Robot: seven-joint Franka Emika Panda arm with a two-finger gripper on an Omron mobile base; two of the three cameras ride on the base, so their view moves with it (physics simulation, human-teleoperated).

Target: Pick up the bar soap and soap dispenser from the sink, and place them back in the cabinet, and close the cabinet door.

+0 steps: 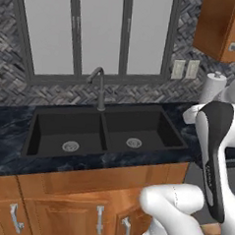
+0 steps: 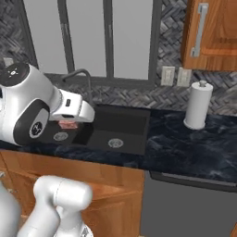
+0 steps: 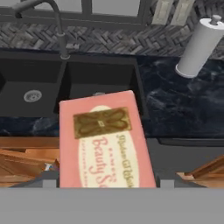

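Low in the centre of the hand view, the bar soap (image 3: 104,142) sits upright between the fingers of the gripper (image 3: 105,181), which are closed on it. It is a pinkish block with a cream oval label, a gold ornament and red script. Its lower end runs down past the finger tips, so the exact contact is hard to make out.

Behind the soap, in the upper left of that frame, lies the black sink (image 3: 100,65) with its two basins, one steel drain (image 3: 32,96) in the left basin, and the dark faucet (image 3: 52,22) rising at the rear divider. The soap is held up and in front of the sink, not resting in it.

Left of centre in the right base view, a small pink patch of the bar soap (image 2: 68,124) shows just under the white hand, over the left part of the sink (image 2: 129,134).

At the upper right of the same view hangs the brown cabinet (image 2: 217,55), with the cabinet door (image 2: 196,32) and its silver bar handle (image 2: 200,28). The door looks shut from this angle. A paper towel roll (image 2: 198,105) stands on the dark marbled counter (image 2: 185,148), to the right of the sink and well apart from it.
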